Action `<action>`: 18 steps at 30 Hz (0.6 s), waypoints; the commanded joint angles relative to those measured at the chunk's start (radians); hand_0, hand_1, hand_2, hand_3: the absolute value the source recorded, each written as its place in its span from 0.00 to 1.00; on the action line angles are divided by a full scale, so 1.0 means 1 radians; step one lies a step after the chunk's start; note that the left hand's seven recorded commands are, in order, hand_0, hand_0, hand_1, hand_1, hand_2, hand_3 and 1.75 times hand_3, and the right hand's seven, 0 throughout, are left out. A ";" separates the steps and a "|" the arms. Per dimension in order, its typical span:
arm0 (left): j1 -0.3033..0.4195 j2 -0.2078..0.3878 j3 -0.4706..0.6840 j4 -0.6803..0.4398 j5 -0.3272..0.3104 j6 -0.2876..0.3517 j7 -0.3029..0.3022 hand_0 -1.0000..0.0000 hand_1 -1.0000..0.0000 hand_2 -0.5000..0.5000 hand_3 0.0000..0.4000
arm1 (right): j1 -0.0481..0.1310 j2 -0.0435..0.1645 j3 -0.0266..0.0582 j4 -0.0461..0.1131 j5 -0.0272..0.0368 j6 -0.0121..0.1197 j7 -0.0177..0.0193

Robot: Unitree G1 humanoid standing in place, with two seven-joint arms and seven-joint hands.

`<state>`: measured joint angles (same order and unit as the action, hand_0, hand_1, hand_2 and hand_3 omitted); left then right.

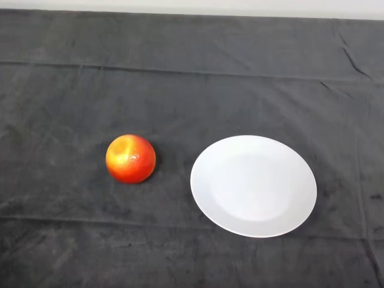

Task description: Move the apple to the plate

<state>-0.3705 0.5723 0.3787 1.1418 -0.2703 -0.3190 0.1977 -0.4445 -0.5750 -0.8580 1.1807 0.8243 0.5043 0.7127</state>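
A red and yellow apple sits on the dark cloth left of centre. A white round plate lies on the cloth to the apple's right, a short gap apart from it. Nothing lies on the plate.
The dark cloth covers the whole table, with creases running across it. A pale strip of wall shows beyond the table's far edge.
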 commanded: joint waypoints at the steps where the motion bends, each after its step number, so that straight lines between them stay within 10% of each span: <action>1: -0.029 0.009 0.019 0.023 0.017 0.025 -0.015 1.00 1.00 0.50 0.00 | 0.010 -0.033 -0.0198 0.017 0.0066 -0.001 0.0137; 18: -0.066 0.025 0.013 0.010 0.044 0.007 -0.010 1.00 1.00 0.50 0.00 | 0.010 -0.033 -0.0201 0.017 0.0063 0.000 0.0138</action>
<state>-0.3901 0.5724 0.3804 1.1418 -0.2457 -0.3105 0.1908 -0.4445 -0.5750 -0.8580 1.1807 0.8243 0.5044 0.7127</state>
